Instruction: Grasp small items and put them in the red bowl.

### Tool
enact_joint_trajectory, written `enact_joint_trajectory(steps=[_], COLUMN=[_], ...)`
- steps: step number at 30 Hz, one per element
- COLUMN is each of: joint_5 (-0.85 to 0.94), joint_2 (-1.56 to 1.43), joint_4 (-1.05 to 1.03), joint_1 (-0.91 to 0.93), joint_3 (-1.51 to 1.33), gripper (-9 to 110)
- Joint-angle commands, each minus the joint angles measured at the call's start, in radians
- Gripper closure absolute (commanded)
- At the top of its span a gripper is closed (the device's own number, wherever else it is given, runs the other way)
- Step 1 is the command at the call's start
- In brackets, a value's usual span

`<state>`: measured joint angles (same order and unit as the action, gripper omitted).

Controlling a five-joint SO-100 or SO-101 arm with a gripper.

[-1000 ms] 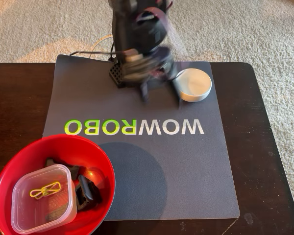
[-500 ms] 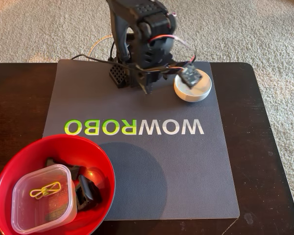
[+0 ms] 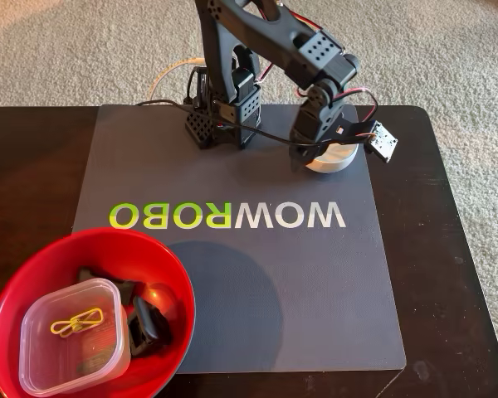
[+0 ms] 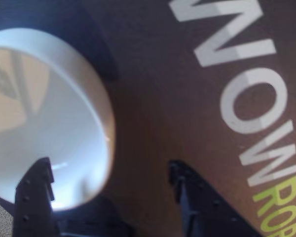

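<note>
The red bowl [image 3: 58, 257] sits at the front left of the fixed view. It holds a clear plastic tub [image 3: 70, 336] with a yellow paper clip [image 3: 76, 321] inside, and black binder clips [image 3: 145, 323] beside the tub. A small white round dish [image 3: 339, 157] stands at the back right of the mat. My gripper [image 3: 310, 157] hangs right over its left side. In the wrist view the gripper [image 4: 108, 168] is open. One finger [image 4: 37, 197] is above the inside of the white dish [image 4: 49, 123], and the other finger [image 4: 192, 202] is over the mat, so the rim lies between them.
A grey mat [image 3: 315, 282] printed WOWROBO covers the dark wooden table [image 3: 448, 249]. The arm's base [image 3: 220, 116] and its cables stand at the mat's back edge. Carpet lies beyond the table.
The arm has swung right and reached out from above its base to over the white dish. The wrist has turned, and its camera board now sticks out to the right.
</note>
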<state>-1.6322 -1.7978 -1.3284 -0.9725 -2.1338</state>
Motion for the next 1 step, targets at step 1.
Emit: enact_joint_trajectory(steps=[1], joint_5=[0.061], joint_2=[0.051], joint_4=[0.048], joint_1=[-0.075], joint_3=[0.003], gripper=[71])
